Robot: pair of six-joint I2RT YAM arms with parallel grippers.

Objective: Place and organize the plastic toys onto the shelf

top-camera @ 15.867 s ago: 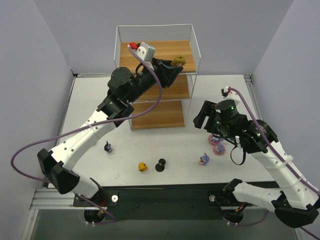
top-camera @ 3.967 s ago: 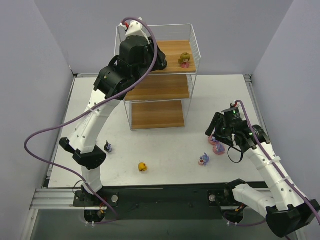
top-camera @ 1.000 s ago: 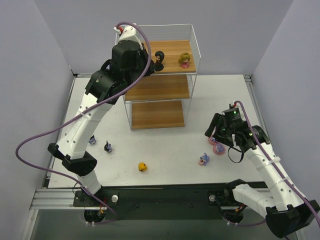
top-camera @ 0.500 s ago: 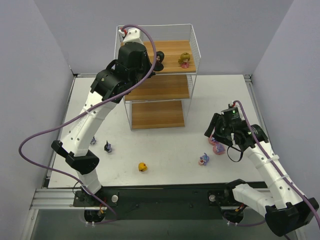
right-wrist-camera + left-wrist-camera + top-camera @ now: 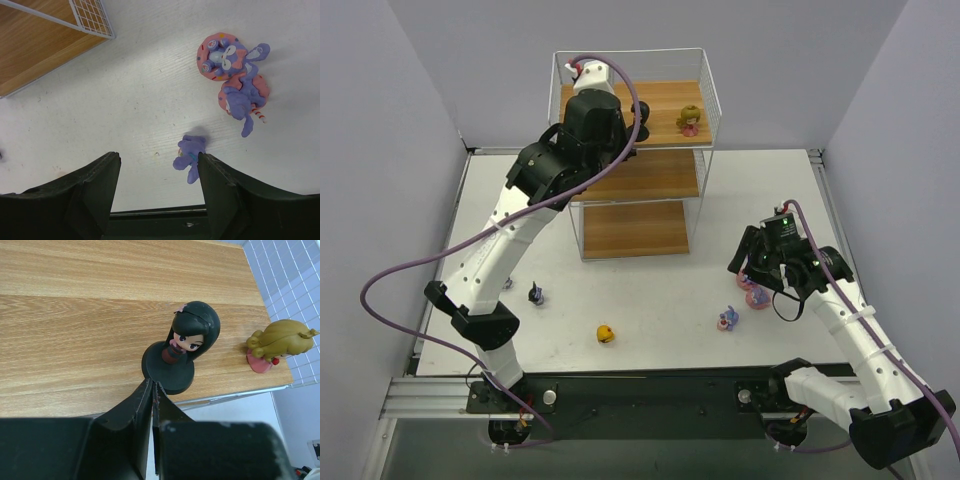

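Wood top board (image 5: 75, 315) of the shelf (image 5: 650, 176) carries 2 toys. Black-haired doll (image 5: 191, 335) stands upright on its round black base. Olive-haired doll (image 5: 276, 344) in pink is just right of it, at the board's front corner by the white wire mesh (image 5: 300, 270). The 2 are apart, not touching.

Left gripper (image 5: 152, 385) is clenched, fingers pressed together with nothing between them. Its tips sit right at the near rim of the black-haired doll's base; cannot tell if they touch it. In the top view the left arm reaches over the top tier and covers a small part of that doll, while the olive-haired doll is in plain sight.

Right gripper (image 5: 157, 160) is released, jaws wide, grasping nothing, hanging over the white table (image 5: 125, 100) right of the shelf. Small blue-purple figure (image 5: 190, 152) lies on the table below the gap between the fingers. 2 pink-purple bunny figures (image 5: 223, 56) lie just beyond it, touching each other. The shelf's bottom corner shows at the upper left of the right wrist view.

Also on the table, top view: yellow doll (image 5: 606, 334) near the front centre, dark little figure (image 5: 535, 294) left of it, and a second small figure (image 5: 506, 283) partly hidden at the left arm's edge.
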